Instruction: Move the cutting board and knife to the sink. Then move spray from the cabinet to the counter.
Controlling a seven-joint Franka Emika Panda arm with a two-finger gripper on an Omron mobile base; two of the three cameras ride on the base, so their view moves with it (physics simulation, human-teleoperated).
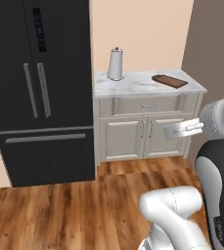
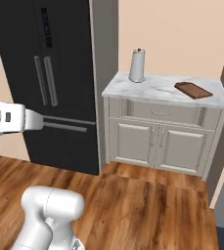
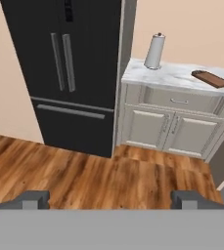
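The dark reddish-brown cutting board (image 1: 170, 80) (image 2: 193, 90) (image 3: 212, 79) lies flat at the right end of the white marble counter (image 1: 133, 87) (image 2: 157, 89) (image 3: 174, 76). My gripper (image 3: 111, 199) hangs over the wooden floor, well short of the counter. It is open, the two dark fingertips (image 3: 35, 198) stand far apart and nothing is between them. The white hand (image 1: 183, 129) points toward the base cabinets. The knife, the sink and the spray are out of view.
A white paper-towel roll (image 1: 115, 64) (image 2: 137, 66) stands at the counter's back left. A tall black fridge (image 1: 40, 88) (image 2: 50, 78) stands left of the counter. A taupe panel (image 1: 211, 39) closes the right side. Wooden floor (image 3: 108, 176) lies between me and the cream doors.
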